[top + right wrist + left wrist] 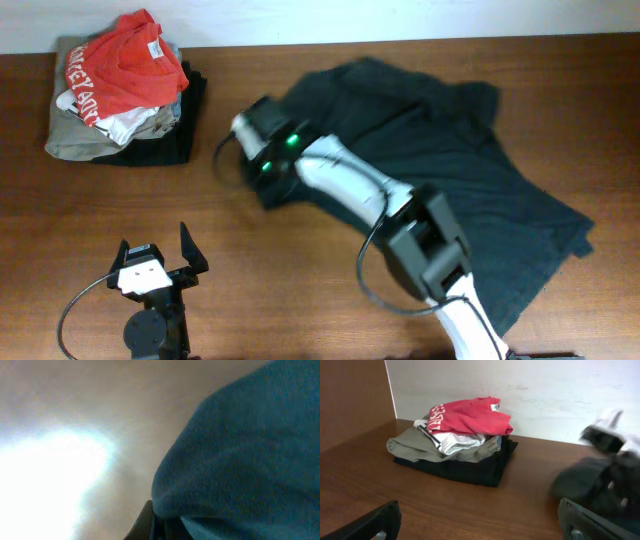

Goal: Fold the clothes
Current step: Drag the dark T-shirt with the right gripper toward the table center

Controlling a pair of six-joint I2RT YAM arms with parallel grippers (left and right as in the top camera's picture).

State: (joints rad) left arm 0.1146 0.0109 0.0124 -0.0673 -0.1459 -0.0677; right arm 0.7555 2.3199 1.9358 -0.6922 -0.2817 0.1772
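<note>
A dark teal shirt (440, 170) lies spread and rumpled over the middle and right of the table. My right gripper (263, 172) is at the shirt's left edge and is shut on a fold of it. In the right wrist view the teal fabric (240, 450) bulges above the two shut fingertips at the bottom. My left gripper (156, 256) is open and empty, raised well above the table at the front left, well apart from the shirt. In the left wrist view its fingers (485, 530) frame bare wood, and the shirt's edge (577, 480) shows blurred at right.
A pile of folded clothes (120, 90) with a red shirt on top stands at the back left corner, also in the left wrist view (460, 435). A white wall (545, 390) runs behind the table. Bare wood (300, 270) lies between the left gripper and the shirt.
</note>
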